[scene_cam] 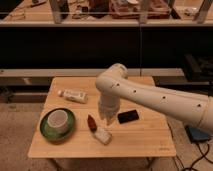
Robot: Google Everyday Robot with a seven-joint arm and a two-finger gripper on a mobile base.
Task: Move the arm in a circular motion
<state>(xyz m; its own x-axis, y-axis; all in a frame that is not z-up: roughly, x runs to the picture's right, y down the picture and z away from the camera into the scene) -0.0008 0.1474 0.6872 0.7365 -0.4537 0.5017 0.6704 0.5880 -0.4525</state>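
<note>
One glossy white tubular arm (pixel 150 97); tapered end effector (pixel 108 119) over wooden table (pixel 145 137), grip state unclear.
</note>
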